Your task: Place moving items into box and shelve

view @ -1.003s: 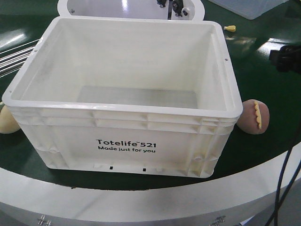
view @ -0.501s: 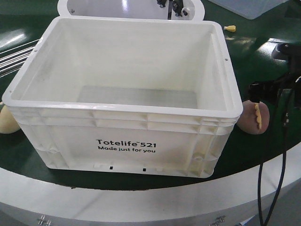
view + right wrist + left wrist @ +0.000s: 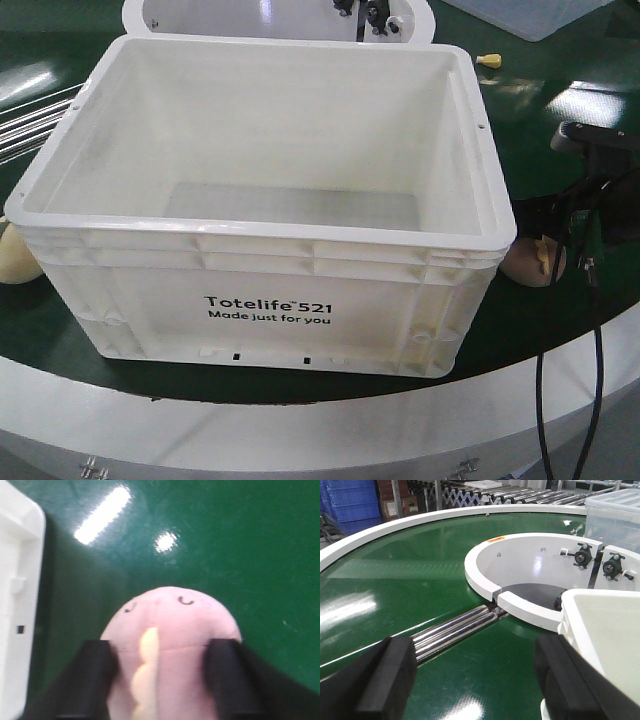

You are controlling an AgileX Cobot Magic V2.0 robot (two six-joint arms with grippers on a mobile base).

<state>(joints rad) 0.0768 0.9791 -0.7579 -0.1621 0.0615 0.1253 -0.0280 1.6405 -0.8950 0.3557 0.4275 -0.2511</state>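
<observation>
The box [image 3: 260, 232], a white crate with black print, stands empty on the green belt. At its right side lies the pinkish-brown moving item [image 3: 530, 265] with a yellow zigzag strip. My right gripper [image 3: 552, 242] has come down over this toy. In the right wrist view the two black fingers press against both sides of the toy [image 3: 175, 625], so the right gripper [image 3: 162, 680] is shut on it; the box wall [image 3: 17, 580] is at the left. The cream-yellow moving item [image 3: 15, 258] peeks out at the box's left. My left gripper [image 3: 475, 680] hangs open over bare belt beside the box corner [image 3: 605, 625].
Steel rollers [image 3: 455, 630] cross the belt towards a white hub ring [image 3: 520, 565]. A small yellow piece [image 3: 489, 61] lies behind the box. A clear bin [image 3: 615, 515] and blue bins [image 3: 350, 500] stand further off. A black cable [image 3: 545, 400] hangs over the white outer rim [image 3: 300, 430].
My right gripper has come in from the right edge and dropped onto the pinkish-brown toy, now partly covering it. The box and the cream-yellow toy have not moved.
</observation>
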